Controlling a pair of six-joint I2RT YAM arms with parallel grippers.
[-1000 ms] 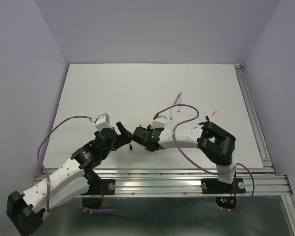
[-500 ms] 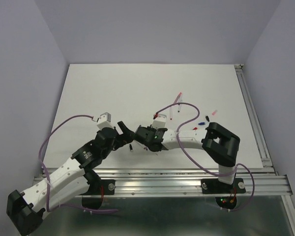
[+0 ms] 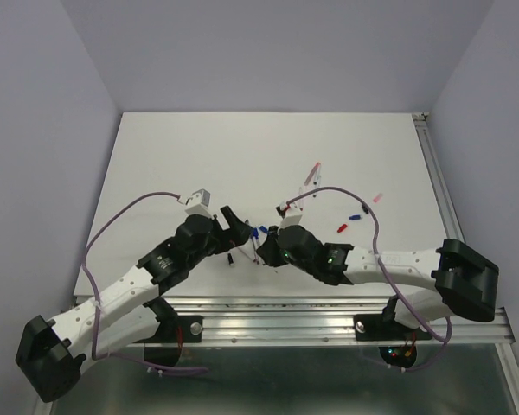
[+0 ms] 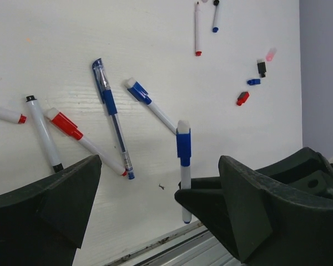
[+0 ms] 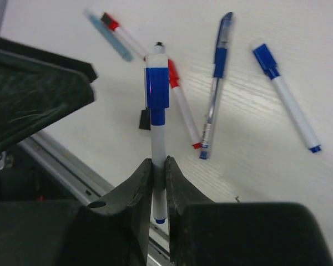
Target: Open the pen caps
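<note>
One pen [image 5: 158,138] sits pinched in my right gripper [image 5: 159,166]; my left gripper [image 4: 158,177] gapes wide, lower frame. Risk: tugging the blue cap [image 5: 156,86] may drag the pen loose.

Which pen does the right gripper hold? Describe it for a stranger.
At the white table's near edge, find the right gripper. It pinches a white pen with a blue cap; unlike the pens lying flat, it alone is held aloft.

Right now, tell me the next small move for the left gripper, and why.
Probably ease the open left gripper around the blue cap and close on it. The right gripper clamps that pen's barrel upright with the cap on, and the cap shows between the left gripper's spread fingers.
</note>
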